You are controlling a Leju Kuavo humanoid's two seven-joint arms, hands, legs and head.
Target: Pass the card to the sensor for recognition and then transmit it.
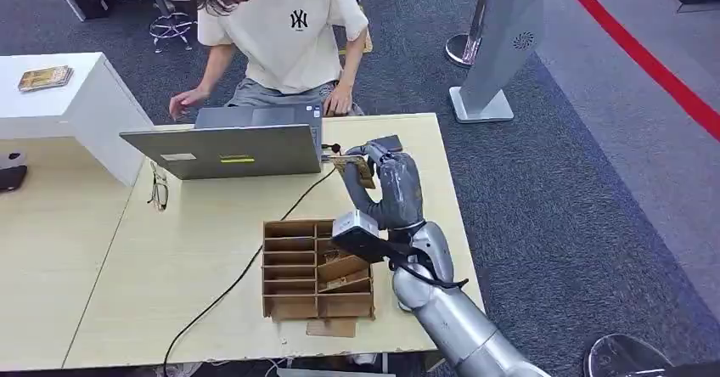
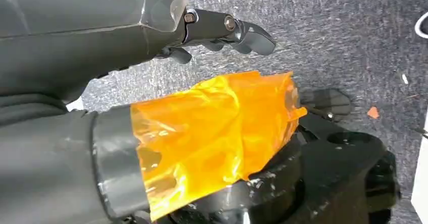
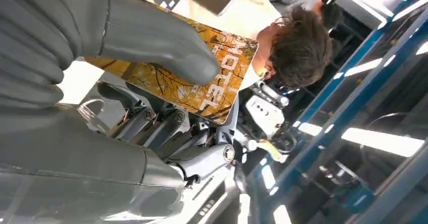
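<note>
The robot's right hand (image 1: 392, 192) is raised over the far right part of the wooden surface (image 1: 212, 224), and its fingers (image 3: 151, 125) are closed on a hotel key card (image 3: 212, 77). The thick grey thumb presses on the printed face, which shows autumn trees and the word HOTEL, while the darker fingers back it from the other side. From the head view the card (image 1: 355, 171) stands out just beyond the fingertips, close to the right edge of an open grey laptop (image 1: 229, 143). A black cable (image 1: 246, 271) runs from near the card across the surface towards the front edge. Below the fingers, nearer the robot, sits a cardboard organiser (image 1: 316, 268) with rows of slots, a few brown cards leaning in its right half. A person in a cream T-shirt (image 1: 284, 29) sits behind the laptop, facing the robot.

The left hand (image 2: 151, 82) hangs over grey carpet; its dark fingers (image 2: 237, 30) lie nearly straight and apart, holding nothing, with orange film (image 2: 212, 133) wrapped around the thumb.
</note>
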